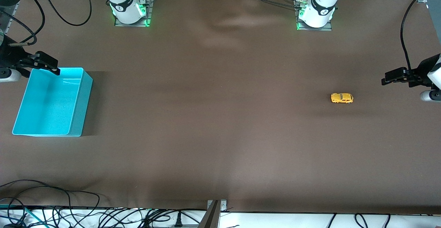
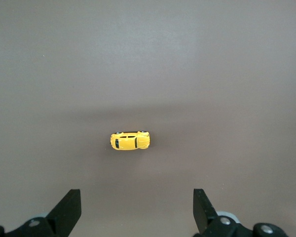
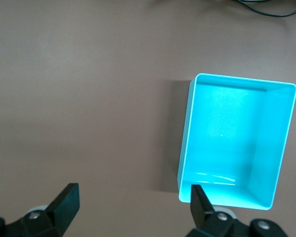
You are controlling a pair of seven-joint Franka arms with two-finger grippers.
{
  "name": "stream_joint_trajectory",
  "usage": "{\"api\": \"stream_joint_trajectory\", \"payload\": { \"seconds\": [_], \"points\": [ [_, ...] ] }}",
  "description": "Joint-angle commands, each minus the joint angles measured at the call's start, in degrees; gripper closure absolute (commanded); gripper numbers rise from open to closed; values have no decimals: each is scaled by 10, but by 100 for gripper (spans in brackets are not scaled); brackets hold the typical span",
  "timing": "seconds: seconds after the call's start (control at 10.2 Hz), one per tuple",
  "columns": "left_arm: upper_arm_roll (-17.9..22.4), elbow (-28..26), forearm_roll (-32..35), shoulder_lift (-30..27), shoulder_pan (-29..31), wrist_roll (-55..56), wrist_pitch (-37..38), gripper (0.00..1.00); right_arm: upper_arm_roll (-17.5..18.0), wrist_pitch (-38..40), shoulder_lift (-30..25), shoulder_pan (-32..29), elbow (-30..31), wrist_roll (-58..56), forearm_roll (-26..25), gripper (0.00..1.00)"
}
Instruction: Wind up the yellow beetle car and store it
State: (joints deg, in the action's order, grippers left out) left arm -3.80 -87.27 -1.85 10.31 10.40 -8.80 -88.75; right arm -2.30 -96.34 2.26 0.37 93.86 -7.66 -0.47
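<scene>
Both grippers are hanging in the air at the two ends of the table with nothing between their fingers. Left gripper (image 1: pixel 391 78) is hovering at the left arm's end of the brown table (image 1: pixel 220 135), its jaws standing wide apart; in the left wrist view (image 2: pixel 137 210) both dark fingertips (image 2: pixel 69 207) are showing with bare table surface between them. Yellow beetle car (image 1: pixel 342 98) is lying on the table near this gripper, a little toward the middle of the table from it and slightly nearer to the front camera than the spot under it. It is resting on its wheels and is touching nothing else. In the left wrist view the car (image 2: pixel 129 141) is sitting ahead of the open fingers, roughly centred on the gap between them and clear of both tips.

Right gripper (image 1: pixel 44 64) is waiting at the right arm's end, over the corner of the turquoise bin (image 1: pixel 77 117) that lies farthest from the front camera. Its jaws are likewise standing wide, as the right wrist view (image 3: pixel 135 207) is showing, with one fingertip (image 3: pixel 200 202) overlapping the bin's rim (image 3: pixel 185 143). Bin and car are lying well apart, at different ends of the table.
</scene>
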Motion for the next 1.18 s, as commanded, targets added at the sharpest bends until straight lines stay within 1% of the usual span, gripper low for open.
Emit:
{"api": "stream_joint_trajectory", "payload": {
  "seconds": [0.0,0.2,0.49,0.59,0.88,0.98,1.08],
  "points": [
    [0,-6,-10,-3,1,20,2,0,-2,8,1,-1,-7,-9,4,0],
    [1,-6,-10,0,1,82,2,0,-2,8,1,-1,-7,-9,4,0],
    [1,-10,-10,3,1,229,2,0,-2,10,-1,-1,-7,-9,4,0],
    [1,-14,-10,7,1,299,2,0,-2,10,-2,-1,-7,-10,4,0],
    [5,-18,-9,28,2,565,-5,0,-2,11,-2,-1,-7,-10,6,0],
    [5,-20,3,36,2,625,-9,0,-2,10,-2,-1,-7,-10,6,0],
    [5,-36,8,37,3,687,-33,0,-2,10,-2,-1,-6,-9,6,0]
  ]
}}
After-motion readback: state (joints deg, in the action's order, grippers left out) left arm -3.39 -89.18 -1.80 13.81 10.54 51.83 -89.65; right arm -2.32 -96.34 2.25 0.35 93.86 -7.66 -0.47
